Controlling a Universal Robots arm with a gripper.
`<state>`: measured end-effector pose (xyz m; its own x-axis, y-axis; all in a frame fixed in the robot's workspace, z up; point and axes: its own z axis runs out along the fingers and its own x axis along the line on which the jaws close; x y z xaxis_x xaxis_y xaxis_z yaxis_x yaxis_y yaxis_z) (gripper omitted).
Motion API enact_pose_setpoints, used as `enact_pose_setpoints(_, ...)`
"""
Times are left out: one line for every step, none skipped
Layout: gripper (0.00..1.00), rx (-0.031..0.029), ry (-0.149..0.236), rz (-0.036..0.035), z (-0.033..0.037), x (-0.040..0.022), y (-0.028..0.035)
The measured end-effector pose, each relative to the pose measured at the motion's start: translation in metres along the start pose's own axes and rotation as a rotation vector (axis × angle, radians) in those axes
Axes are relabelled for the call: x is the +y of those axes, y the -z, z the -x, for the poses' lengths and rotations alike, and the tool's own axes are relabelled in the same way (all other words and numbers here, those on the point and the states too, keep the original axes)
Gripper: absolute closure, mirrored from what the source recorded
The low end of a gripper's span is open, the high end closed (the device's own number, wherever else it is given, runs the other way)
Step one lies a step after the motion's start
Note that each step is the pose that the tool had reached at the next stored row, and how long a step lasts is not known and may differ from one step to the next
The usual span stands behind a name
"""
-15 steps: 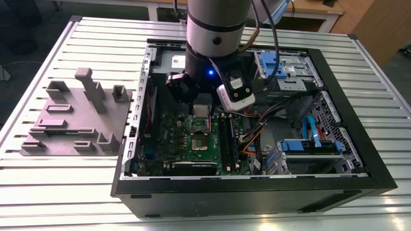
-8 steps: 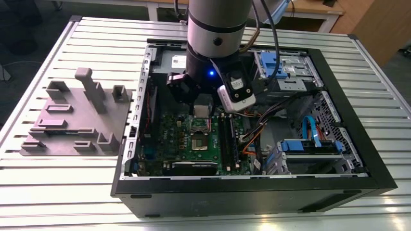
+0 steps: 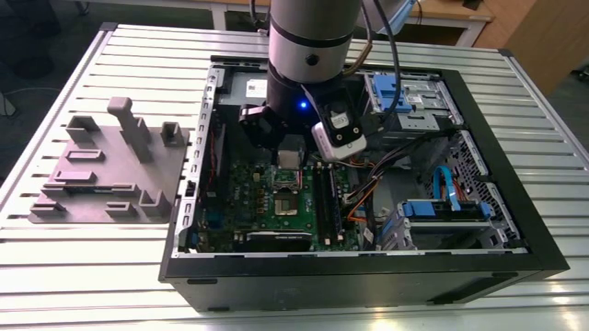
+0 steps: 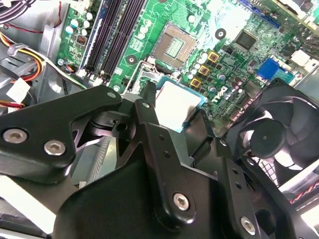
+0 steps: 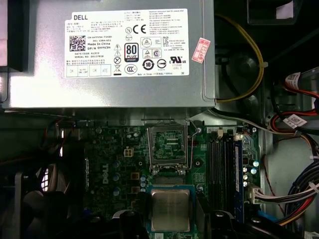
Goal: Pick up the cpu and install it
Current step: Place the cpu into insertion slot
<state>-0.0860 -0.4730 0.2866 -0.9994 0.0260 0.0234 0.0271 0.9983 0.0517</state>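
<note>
**Sam:** What is the gripper [image 4: 175,107] doing?

**Mia:** In the second wrist view its black fingers [image 4: 149,114] squeeze the cpu [image 4: 175,102], one on each side. The cpu is flat and shiny. It hangs just above the green board [image 4: 167,15].

**Sam:** Is it in its place?

**Mia:** Not yet. In the first wrist view the socket [image 5: 168,147] is bare, just past the cpu.

**Sam:** What is beside the socket?

**Mia:** Long black memory slots [image 5: 222,169] run along one side. A black fan [image 4: 271,139] sits near the gripper.

**Sam:** And farther away?

**Mia:** A big silver box [image 5: 109,55] with a white sticker lies past the socket. In the exterior view, all of this sits inside a black computer case [image 3: 368,279] with its top open. A grey plate [image 3: 101,179] with blocks on it rests on the table [image 3: 92,276], just beside the case, on the exterior view's left.
</note>
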Motion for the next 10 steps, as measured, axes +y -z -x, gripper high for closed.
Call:
enact_pose_setpoints(0.53, -0.0001, 0.0, 0.0002, 0.0, 0.0, -0.0005)
enact_pose_setpoints(0.53, 0.0, 0.0, 0.0001, 0.0, -0.0001, -0.001)
enact_pose_setpoints(0.53, 0.0001, 0.0, -0.0001, 0.0, -0.0001, -0.0016)
enact_pose_setpoints(0.53, 0.0001, 0.0, -0.0001, 0.0, -0.0001, -0.0024)
enact_pose_setpoints(0.53, 0.0, 0.0, -0.0001, 0.0001, -0.0002, -0.0035)
enact_pose_setpoints(0.53, 0.0001, 0.0, -0.0001, 0.0001, -0.0003, -0.0048)
enact_pose_setpoints(0.53, 0.0001, 0.0, -0.0001, 0.0001, -0.0003, -0.0061)
enact_pose_setpoints(0.53, 0.0001, 0.0, -0.0001, 0.0002, -0.0004, -0.0074)
enact_pose_setpoints(0.53, 0.0001, 0.0, -0.0001, 0.0002, -0.0005, -0.0085)
enact_pose_setpoints(0.53, 0.0001, 0.0, -0.0001, 0.0002, -0.0005, -0.0095)
